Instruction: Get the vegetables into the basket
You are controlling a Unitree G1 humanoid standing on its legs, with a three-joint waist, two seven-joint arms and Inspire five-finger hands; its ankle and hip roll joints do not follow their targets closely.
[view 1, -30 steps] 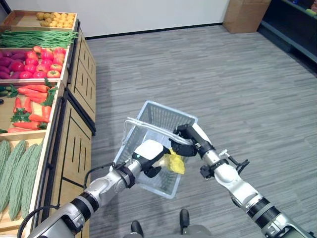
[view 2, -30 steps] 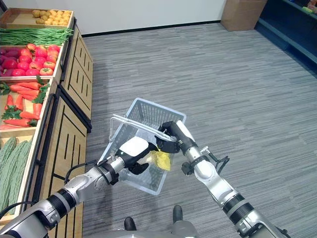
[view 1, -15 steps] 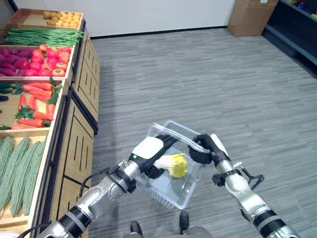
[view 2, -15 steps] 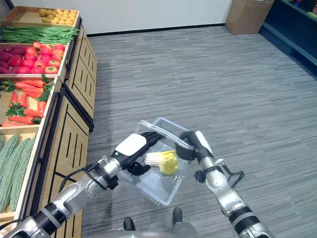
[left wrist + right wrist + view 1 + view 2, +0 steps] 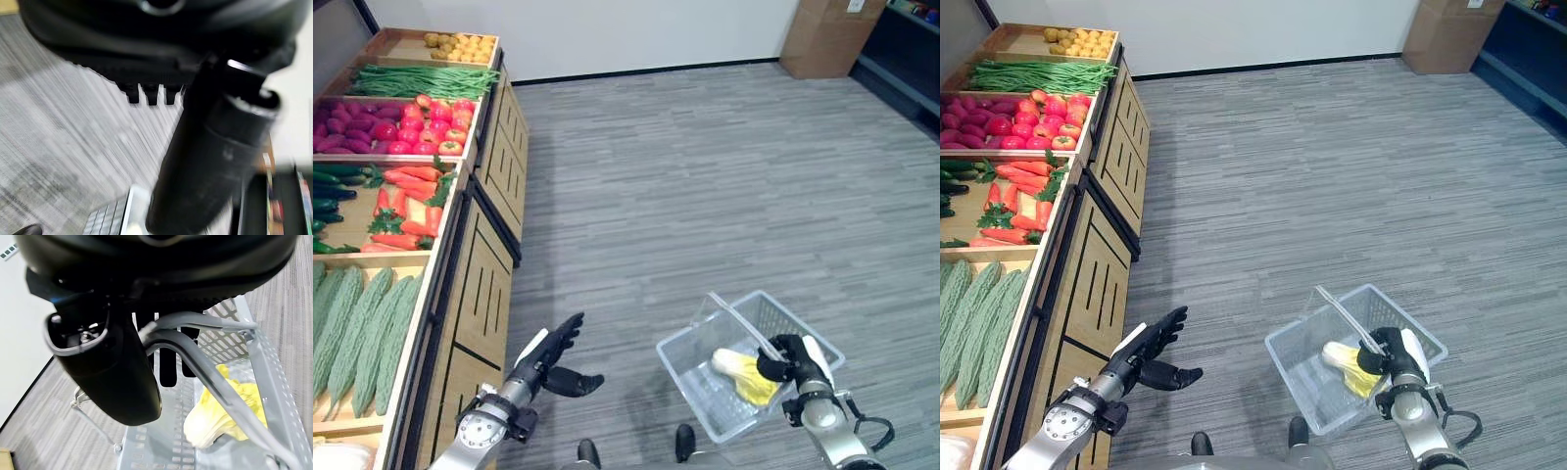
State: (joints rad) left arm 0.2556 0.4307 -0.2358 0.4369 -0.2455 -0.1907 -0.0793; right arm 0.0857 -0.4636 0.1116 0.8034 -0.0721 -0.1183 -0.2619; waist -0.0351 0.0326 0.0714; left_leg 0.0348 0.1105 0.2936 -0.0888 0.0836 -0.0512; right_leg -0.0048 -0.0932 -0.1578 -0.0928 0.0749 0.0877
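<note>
Right wrist view shows the right hand (image 5: pixel 112 357) curled round the basket's grey handle (image 5: pixel 205 382), thumb on one side and fingers on the other. Nearest the robot in the eye views, that hand (image 5: pixel 793 357) holds the basket (image 5: pixel 690 367) up over the grey floor (image 5: pixel 724 186), tilted. A cabbage (image 5: pixel 744 375), pale at the stem and yellow at the leaves, lies inside against the plastic bottom.

To the left, the left hand (image 5: pixel 553 357) hangs apart from the basket with fingers straight and spread, holding nothing, just beside the wooden stand (image 5: pixel 484 294).

On the stand, the second-nearest bin has bitter gourds (image 5: pixel 362 323). Beyond them lie carrots (image 5: pixel 406 196) with cucumbers (image 5: pixel 328 191) beside them, then tomatoes (image 5: pixel 435 132), green beans (image 5: pixel 421 81) and, farthest, potatoes (image 5: pixel 460 44). A cardboard box (image 5: pixel 827 34) stands by the far wall.
</note>
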